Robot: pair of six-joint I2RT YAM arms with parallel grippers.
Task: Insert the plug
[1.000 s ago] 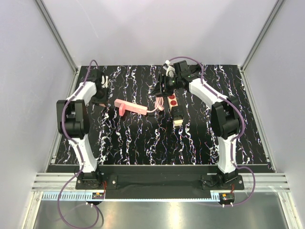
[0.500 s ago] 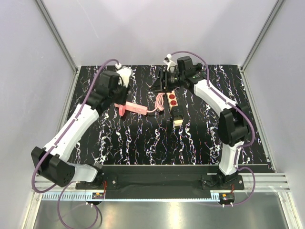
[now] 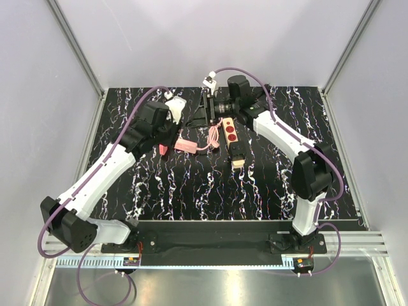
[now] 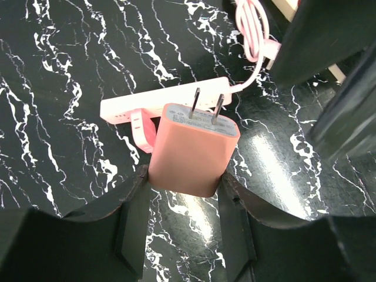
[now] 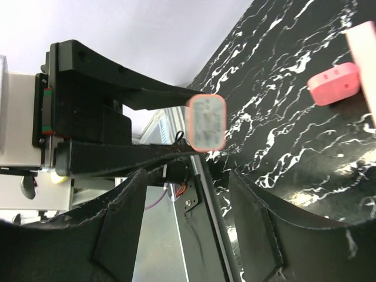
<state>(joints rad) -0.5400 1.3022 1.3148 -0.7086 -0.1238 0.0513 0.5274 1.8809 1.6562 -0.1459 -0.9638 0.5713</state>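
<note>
My left gripper [image 4: 183, 176] is shut on a pink plug [image 4: 194, 147], its two metal prongs pointing away from the wrist. In the top view the left gripper [image 3: 173, 134] hangs over a pink-and-white bar [image 3: 186, 146] left of centre. The power strip [image 3: 232, 141] with red sockets lies at the centre back, right of the plug. My right gripper [image 3: 203, 113] is open and empty just left of the strip's far end. In the right wrist view my right gripper [image 5: 187, 182] faces the plug's face [image 5: 207, 122], held between the left fingers [image 5: 135, 94].
A coiled pink cable [image 3: 213, 137] lies between the bar and the strip; it also shows in the left wrist view [image 4: 254, 29]. A small pink piece [image 3: 162, 150] sits at the bar's left end. The bar [image 4: 158, 106] lies under the plug. Grey walls enclose the mat.
My left arm has risen and moved a little to the right, over the pink bar. My right gripper has shifted left and up.
</note>
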